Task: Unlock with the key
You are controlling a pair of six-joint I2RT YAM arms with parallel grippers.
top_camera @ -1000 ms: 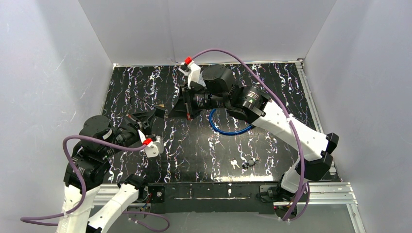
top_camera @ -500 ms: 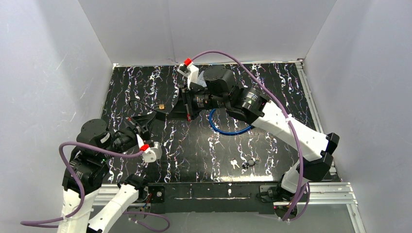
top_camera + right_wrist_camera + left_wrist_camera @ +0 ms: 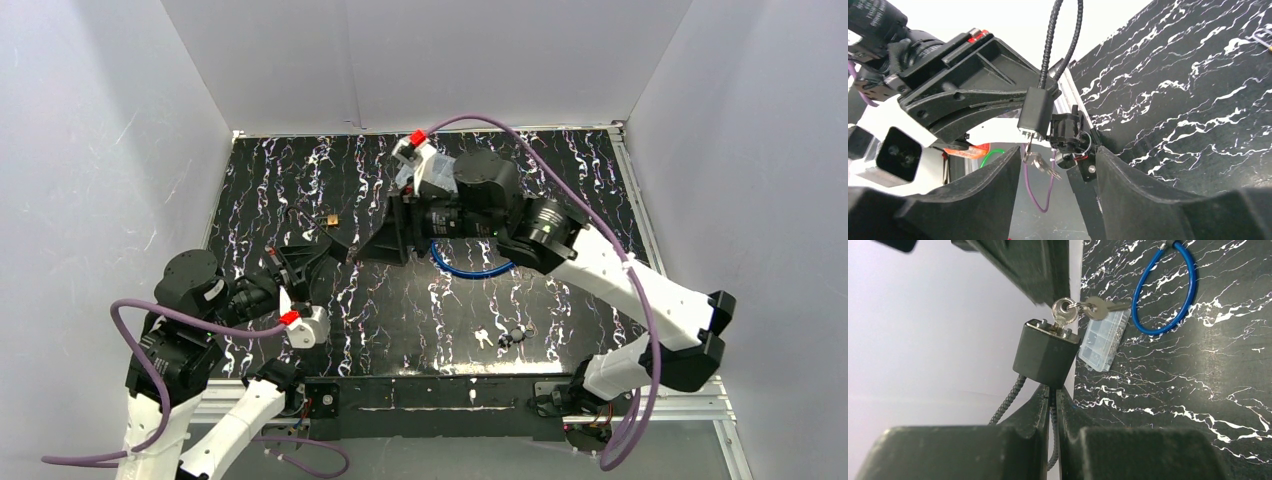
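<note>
Key [image 3: 1065, 312] sits in the lock [image 3: 1045, 354], left claw [image 3: 1053, 391] clenched on its cable [image 3: 1007, 401], right claw [image 3: 1055, 156] released.

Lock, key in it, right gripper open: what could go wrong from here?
1. The lock seems held only by its cable, pinched in the shut left gripper, so it may swing or twist when the key is turned.
2. The key sits in the lock unheld, within the open right gripper. The spare key dangling beside it could snag a finger on the grasp and pull it out.
</note>
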